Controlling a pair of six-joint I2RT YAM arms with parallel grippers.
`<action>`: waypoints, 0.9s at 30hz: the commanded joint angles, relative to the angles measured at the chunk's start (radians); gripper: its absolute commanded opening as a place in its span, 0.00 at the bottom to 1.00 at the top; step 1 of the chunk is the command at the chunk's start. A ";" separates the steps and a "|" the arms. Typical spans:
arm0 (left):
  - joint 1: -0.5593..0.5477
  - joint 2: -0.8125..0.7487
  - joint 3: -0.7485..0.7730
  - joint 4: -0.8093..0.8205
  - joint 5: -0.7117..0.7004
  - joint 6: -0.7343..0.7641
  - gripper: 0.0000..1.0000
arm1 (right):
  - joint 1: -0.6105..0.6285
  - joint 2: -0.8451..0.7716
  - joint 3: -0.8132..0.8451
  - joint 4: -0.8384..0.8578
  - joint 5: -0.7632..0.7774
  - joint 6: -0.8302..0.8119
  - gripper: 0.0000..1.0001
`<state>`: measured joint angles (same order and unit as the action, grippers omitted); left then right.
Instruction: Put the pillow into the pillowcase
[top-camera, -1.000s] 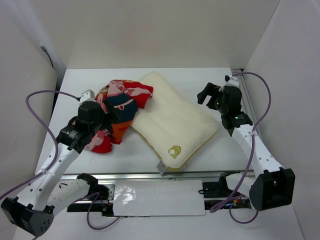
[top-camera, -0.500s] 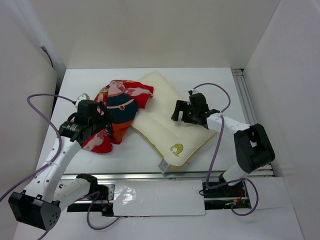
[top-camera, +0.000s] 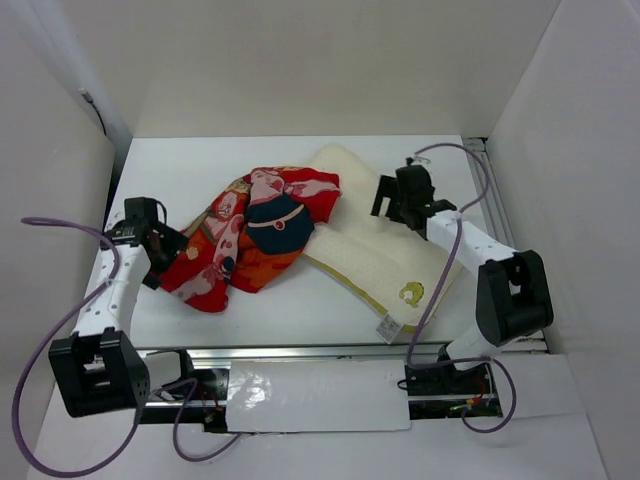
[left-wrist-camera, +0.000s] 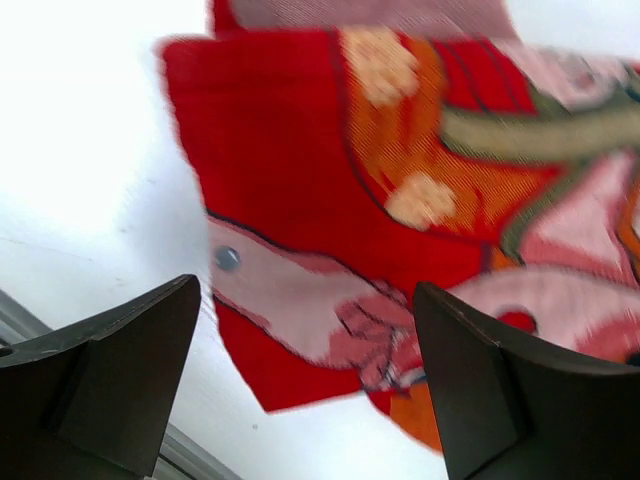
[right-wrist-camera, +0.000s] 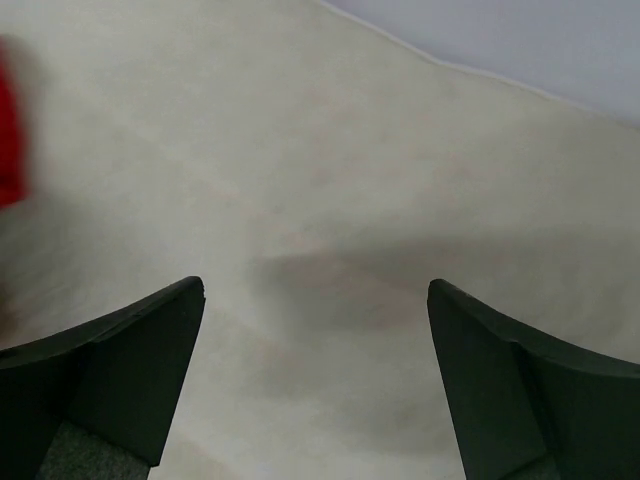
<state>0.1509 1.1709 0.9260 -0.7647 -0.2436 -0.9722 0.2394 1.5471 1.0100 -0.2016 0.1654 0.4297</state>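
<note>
The cream-white pillow (top-camera: 378, 262) lies slantwise on the table, its yellow emblem (top-camera: 410, 293) and white tag (top-camera: 390, 329) at the near corner. The red printed pillowcase (top-camera: 255, 235) is bunched to its left and overlaps the pillow's far left part. My left gripper (top-camera: 165, 247) stands open at the pillowcase's left edge; the left wrist view shows red fabric (left-wrist-camera: 330, 190) beyond its spread fingers (left-wrist-camera: 130, 370), with nothing between them. My right gripper (top-camera: 392, 198) hovers open over the pillow's far right part, and cream pillow surface (right-wrist-camera: 330, 220) fills the right wrist view.
White walls close in the table on the left, back and right. A metal rail (top-camera: 300, 350) runs along the near edge, and another rail (top-camera: 490, 190) runs along the right side. Purple cables loop from both arms.
The pillowcase and pillow have shifted to the right. My left gripper has pulled back to the left, off the pillowcase. My right gripper came in over the pillow, then moved toward its far right part.
</note>
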 joint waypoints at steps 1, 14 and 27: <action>0.091 0.035 0.008 -0.022 -0.036 -0.045 1.00 | 0.167 -0.044 0.182 -0.016 0.114 -0.164 0.99; 0.202 0.303 -0.062 0.200 0.087 0.018 0.97 | 0.399 0.341 0.676 -0.229 0.072 -0.275 0.92; 0.171 0.334 0.163 0.151 0.076 0.093 0.00 | 0.399 0.358 0.757 -0.219 0.127 -0.276 0.00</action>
<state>0.3229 1.5455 0.9722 -0.5934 -0.1478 -0.9112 0.6415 1.9438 1.6550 -0.4248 0.2226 0.1780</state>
